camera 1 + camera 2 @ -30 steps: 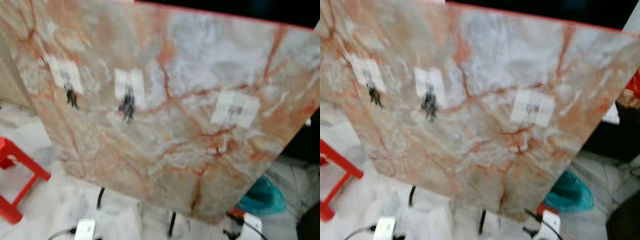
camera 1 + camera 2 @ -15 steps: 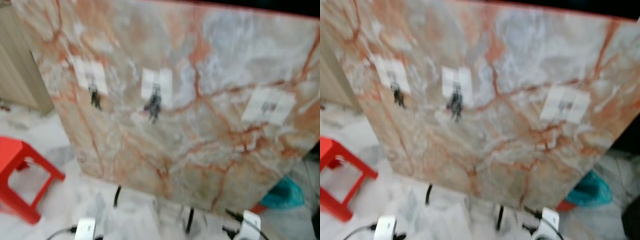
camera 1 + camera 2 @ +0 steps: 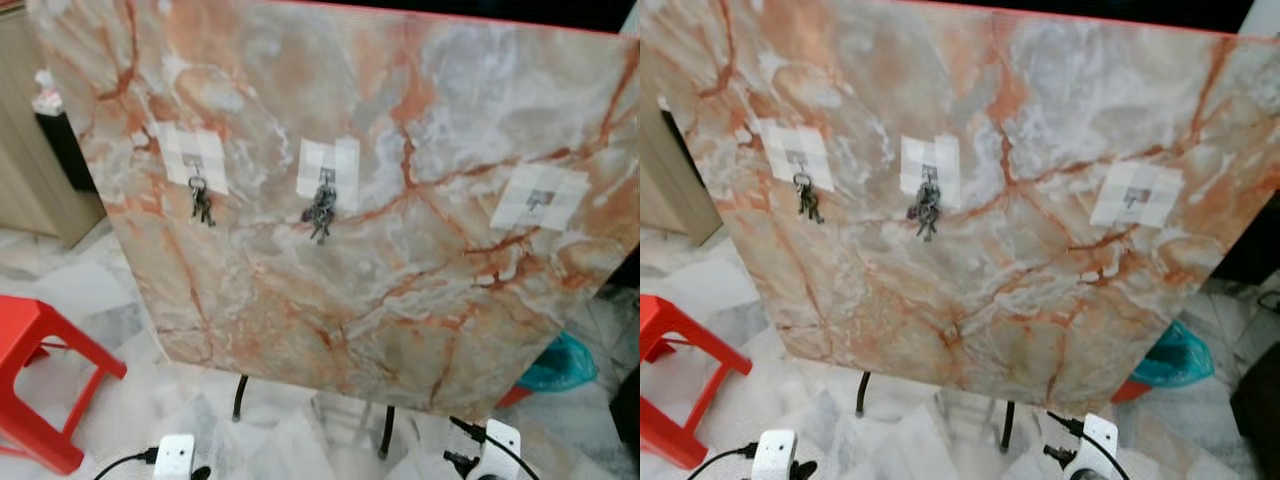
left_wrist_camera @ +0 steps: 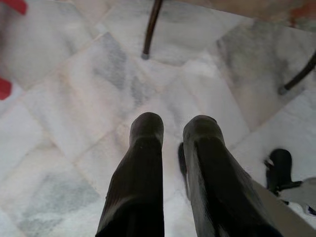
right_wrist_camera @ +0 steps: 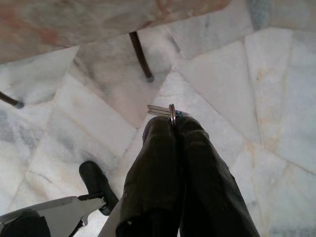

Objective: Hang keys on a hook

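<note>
A marble-patterned board (image 3: 400,300) stands tilted on thin black legs. It carries three white stick-on hooks. The left hook (image 3: 193,160) holds a small bunch of keys (image 3: 202,206). A second bunch (image 3: 320,212) hangs from the middle hook (image 3: 327,170). Nothing hangs on the right hook (image 3: 541,198). My right gripper (image 5: 172,122) hangs low over the floor, shut on a key ring with keys (image 5: 168,110) at its tips. My left gripper (image 4: 173,123) also hangs low, its fingers a narrow gap apart with nothing between them.
A red plastic stool (image 3: 40,375) stands on the white marble floor (image 3: 130,320) at the left. A teal bag (image 3: 560,362) lies at the board's right foot. A wooden cabinet (image 3: 30,170) is behind on the left. The board's legs (image 3: 239,396) reach the floor just ahead.
The head view has swung and steadied from blurred to sharp, so the board sits further right in the picture. Both arms stay low; nothing on the board has moved.
</note>
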{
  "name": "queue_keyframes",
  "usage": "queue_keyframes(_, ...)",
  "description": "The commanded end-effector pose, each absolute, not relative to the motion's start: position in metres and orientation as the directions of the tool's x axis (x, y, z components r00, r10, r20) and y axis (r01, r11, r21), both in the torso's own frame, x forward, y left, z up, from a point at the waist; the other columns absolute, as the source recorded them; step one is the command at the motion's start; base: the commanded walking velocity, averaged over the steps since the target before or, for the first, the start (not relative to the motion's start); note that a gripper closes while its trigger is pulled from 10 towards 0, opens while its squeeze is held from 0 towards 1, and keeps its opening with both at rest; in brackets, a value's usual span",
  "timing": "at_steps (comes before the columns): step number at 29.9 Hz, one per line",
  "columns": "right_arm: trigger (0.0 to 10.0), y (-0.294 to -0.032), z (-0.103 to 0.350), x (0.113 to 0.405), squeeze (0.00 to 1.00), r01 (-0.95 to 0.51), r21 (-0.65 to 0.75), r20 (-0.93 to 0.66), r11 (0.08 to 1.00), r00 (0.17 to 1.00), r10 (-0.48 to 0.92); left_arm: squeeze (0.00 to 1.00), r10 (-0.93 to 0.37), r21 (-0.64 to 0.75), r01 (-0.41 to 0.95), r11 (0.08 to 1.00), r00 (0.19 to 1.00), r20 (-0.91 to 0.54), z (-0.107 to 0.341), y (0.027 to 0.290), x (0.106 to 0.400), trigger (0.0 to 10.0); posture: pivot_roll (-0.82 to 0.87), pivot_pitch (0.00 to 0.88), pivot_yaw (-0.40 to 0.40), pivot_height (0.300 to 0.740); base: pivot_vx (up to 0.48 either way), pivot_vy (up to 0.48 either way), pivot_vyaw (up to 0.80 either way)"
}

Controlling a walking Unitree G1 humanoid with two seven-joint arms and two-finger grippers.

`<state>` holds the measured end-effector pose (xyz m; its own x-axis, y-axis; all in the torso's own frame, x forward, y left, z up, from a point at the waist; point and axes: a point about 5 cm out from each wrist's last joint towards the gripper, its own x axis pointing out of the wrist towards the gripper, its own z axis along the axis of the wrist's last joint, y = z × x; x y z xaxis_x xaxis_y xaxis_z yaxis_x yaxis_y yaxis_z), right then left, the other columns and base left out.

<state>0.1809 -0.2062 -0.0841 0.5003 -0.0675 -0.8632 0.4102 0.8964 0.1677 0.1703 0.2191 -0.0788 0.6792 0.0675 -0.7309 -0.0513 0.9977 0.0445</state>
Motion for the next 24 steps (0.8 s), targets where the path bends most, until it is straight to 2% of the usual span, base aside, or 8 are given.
queue_keyframes(1,10.0,-0.2111,-0.0807,0.1859,0.00,0.423,0.170,-0.850,0.890,0.520,-0.085,0.00,0.051,0.032,-0.041,0.999,0.673,-0.738,-0.0802,0.2161,0.1689,10.0,-0.01,0.017,-0.052,0.740,0.000,0.000,0.00)
queue_keyframes(21,10.0,-0.2111,-0.0783,0.1909,0.00,0.437,0.183,-0.845,0.881,0.528,-0.086,0.00,0.037,0.020,-0.032,0.999,0.680,-0.733,-0.0796,0.2140,0.1704,10.0,0.00,0.018,-0.052,0.740,0.000,0.444,0.00)
queue_keyframes(24,10.0,-0.2110,-0.0784,0.1907,0.00,0.439,0.184,-0.844,0.879,0.529,-0.088,0.00,0.028,0.027,-0.013,1.000,0.683,-0.730,-0.0795,0.2134,0.1703,10.0,0.00,0.017,-0.051,0.740,0.000,0.000,0.00)
